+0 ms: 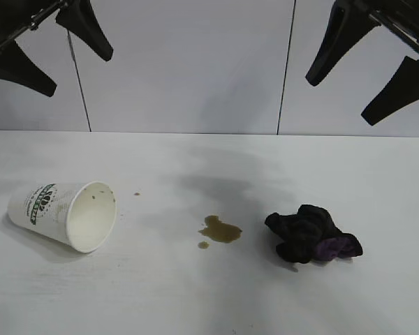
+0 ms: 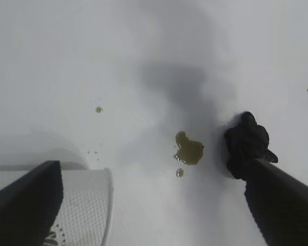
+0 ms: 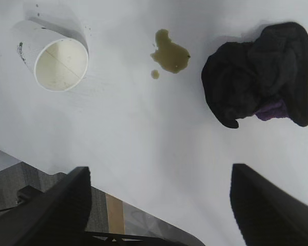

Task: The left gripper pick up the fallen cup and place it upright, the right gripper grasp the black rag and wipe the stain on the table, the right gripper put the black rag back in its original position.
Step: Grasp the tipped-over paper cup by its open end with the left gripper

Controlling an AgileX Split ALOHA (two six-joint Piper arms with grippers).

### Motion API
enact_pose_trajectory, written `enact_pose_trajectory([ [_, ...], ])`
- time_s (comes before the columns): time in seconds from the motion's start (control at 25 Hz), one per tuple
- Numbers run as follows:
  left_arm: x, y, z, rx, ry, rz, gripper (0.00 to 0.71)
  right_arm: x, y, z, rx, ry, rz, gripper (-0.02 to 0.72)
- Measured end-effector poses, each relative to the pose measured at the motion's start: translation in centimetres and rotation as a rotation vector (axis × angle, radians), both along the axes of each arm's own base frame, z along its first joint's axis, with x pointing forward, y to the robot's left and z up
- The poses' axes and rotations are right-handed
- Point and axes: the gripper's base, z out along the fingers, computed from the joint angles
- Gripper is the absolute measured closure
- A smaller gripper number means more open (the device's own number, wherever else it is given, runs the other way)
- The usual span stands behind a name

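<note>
White paper cup [image 1: 63, 215] is lying tipped on the counter [image 1: 195, 293], well below the left pincer [image 1: 49, 49], which is hanging wide open, gripping nothing.

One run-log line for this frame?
cup: on side | stain: unwiped | rag: untouched | left gripper: open, raised | right gripper: open, raised

Both the left gripper [image 1: 50, 54] and right gripper [image 1: 366, 80] have long, pointed, matte-black fingers.
</note>
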Motion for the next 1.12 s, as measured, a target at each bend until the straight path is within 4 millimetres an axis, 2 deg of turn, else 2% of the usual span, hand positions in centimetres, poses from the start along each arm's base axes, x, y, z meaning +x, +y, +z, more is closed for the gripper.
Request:
enact_pose_trajectory([
  [0.12, -1.8, -3.0, 0.0, 0.105, -0.102, -0.32, 0.014, 0.0, 0.0, 0.0, 0.0, -0.004, -0.003, 0.188],
  [0.28, -4.4, -6.8, -1.1, 0.37, -0.243, -0.727, 0.014, 0.1, 0.0, 0.0, -0.001, -0.008, -0.005, 0.188],
  [0.4, -5.8, -8.8, -1.7, 0.585, -0.328, -0.908, 0.014, 0.1, 0.0, 0.0, -0.001, -0.01, -0.006, 0.188],
  [0.48, -5.9, -9.4, -2.0, 0.709, -0.388, -0.955, 0.014, 0.1, 0.0, 0.0, -0.001, -0.011, -0.006, 0.188],
  [0.6, -5.8, -9.6, -3.2, 0.772, -0.441, -0.969, 0.014, 0.1, 0.0, 0.0, -0.001, -0.012, -0.007, 0.188],
  [0.84, -6.4, -8.2, -6.9, 0.9, -0.419, -1.101, 0.014, 0.1, 0.0, 0.0, -0.004, -0.023, 0.009, 0.188],
  [1.12, -7.0, -7.3, -9.6, 0.954, -0.448, -1.206, 0.014, 0.1, 0.0, 0.0, -0.006, -0.03, 0.02, 0.188],
])
